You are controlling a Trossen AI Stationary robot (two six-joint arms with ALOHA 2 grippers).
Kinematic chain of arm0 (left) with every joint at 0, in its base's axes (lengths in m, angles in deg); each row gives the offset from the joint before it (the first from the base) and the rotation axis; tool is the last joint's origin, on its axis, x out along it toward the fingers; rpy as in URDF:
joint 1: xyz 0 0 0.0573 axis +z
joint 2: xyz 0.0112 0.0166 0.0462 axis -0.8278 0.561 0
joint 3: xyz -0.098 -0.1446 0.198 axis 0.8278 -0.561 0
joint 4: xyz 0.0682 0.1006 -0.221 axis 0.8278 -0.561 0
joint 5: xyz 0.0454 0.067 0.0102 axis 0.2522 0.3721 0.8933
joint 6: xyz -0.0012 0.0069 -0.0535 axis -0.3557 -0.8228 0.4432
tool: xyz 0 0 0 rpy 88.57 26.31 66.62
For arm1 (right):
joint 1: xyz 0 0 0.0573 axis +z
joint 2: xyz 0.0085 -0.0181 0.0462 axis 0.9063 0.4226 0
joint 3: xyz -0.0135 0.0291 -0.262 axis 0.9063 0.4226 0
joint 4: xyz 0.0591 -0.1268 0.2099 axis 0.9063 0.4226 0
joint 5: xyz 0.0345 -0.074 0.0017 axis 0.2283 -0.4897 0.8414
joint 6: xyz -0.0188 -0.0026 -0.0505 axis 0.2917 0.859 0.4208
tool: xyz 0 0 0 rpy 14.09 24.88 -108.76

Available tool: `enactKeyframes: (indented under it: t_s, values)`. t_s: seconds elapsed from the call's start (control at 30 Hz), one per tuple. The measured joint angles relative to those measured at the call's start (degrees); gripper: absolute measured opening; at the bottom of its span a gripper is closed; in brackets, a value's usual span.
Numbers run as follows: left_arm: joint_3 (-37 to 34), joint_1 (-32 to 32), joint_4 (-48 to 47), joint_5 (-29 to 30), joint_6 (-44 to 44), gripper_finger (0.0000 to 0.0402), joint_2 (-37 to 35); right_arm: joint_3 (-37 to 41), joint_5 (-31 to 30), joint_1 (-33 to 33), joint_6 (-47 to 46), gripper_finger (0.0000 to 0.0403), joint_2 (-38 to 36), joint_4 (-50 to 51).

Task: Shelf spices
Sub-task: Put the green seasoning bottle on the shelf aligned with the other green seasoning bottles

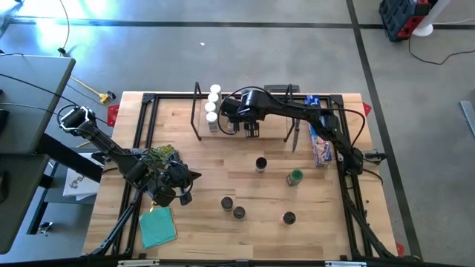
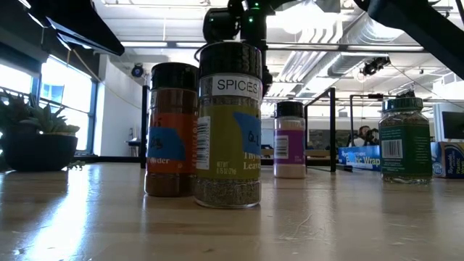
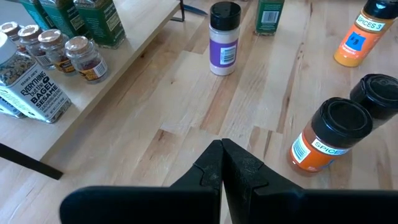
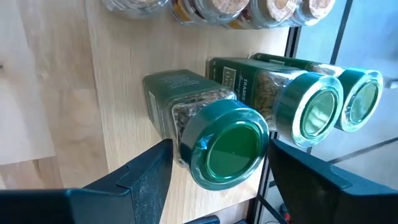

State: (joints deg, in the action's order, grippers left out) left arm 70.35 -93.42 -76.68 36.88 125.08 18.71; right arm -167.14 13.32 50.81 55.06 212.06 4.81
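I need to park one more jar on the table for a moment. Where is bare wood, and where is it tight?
Free: the wide strip between the shelf and the black-lidded jar, and the table corner past the near jar. Crowded: the shelf's right half, where the right pincer straddles a green-lidded jar, and around the shut left pincer beside the teal cloth.

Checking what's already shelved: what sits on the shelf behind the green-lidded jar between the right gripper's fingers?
Behind that green-lidded jar stand two more green-lidded jars, and farther along the shelf a row of cork-topped jars. The right gripper hides this spot from above.
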Motion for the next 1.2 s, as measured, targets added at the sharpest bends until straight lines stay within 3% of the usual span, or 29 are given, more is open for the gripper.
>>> enactKeyframes:
  t_s: [0.43,1.0,1.2]
  values:
    - [0.0,0.0,0.0,-0.1,0.0,0.0,0.0,0.0,-4.0,0.3,-3.5,0.0257,0.0,-3.7]
    - [0.0,0.0,0.0,-0.1,0.0,0.0,0.0,0.0,-10.1,4.9,4.6,0.0257,-1.9,-5.3]
    - [0.0,0.0,-0.1,-0.5,0.0,0.0,0.0,0.0,-8.1,7.6,-0.6,0.0257,-5.2,-2.2]
